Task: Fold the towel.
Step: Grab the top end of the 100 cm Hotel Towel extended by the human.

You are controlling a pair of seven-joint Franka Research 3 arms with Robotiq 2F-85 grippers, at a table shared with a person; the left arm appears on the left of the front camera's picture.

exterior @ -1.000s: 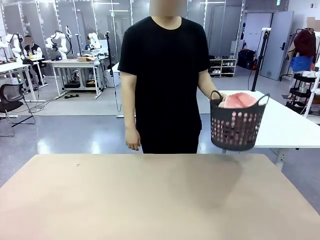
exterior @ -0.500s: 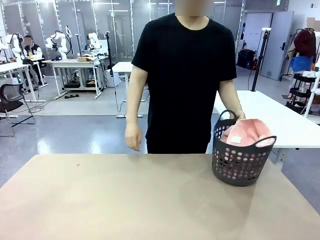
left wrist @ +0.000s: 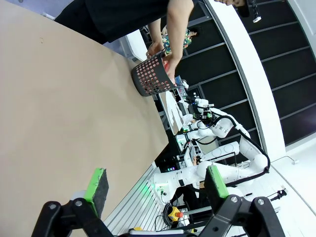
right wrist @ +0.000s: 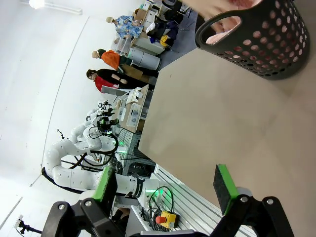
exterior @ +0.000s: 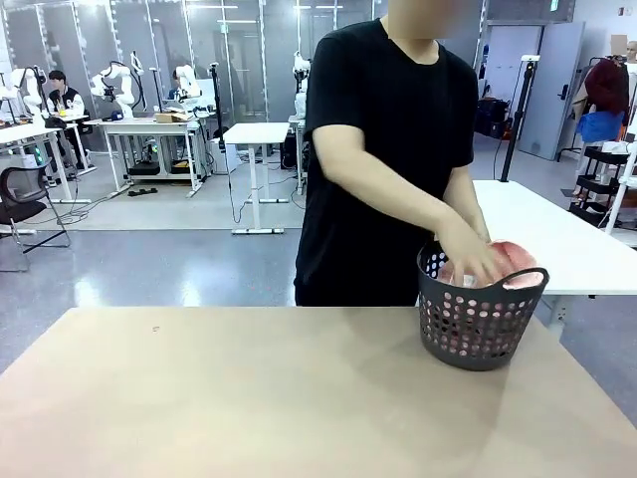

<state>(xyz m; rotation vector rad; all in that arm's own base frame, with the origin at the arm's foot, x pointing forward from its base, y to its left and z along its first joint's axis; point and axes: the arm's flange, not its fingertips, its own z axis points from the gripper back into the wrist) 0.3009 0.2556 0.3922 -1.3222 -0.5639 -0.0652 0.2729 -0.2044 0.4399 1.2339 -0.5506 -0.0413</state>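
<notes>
The salmon-pink towel (exterior: 516, 255) lies bunched inside a dark grey perforated basket (exterior: 478, 324) that stands on the far right of the tan table (exterior: 249, 398). A person in a black shirt stands behind the table with one hand (exterior: 470, 261) in the basket, on the towel, and the other at the basket's far rim. The basket (left wrist: 153, 76) shows far off in the left wrist view, and close by as the basket (right wrist: 261, 39) in the right wrist view, with pink towel (right wrist: 224, 25) visible through a handle hole. My left gripper (left wrist: 155, 183) and my right gripper (right wrist: 165, 185) both stand open with nothing between the fingers, well back from the basket.
A white table (exterior: 567, 239) stands behind the basket at the right. Other tables, a chair and seated people are far in the background.
The person has set the basket down on the table's far right and brought one hand into it onto the towel, the other staying at the rim. My grippers have stayed open.
</notes>
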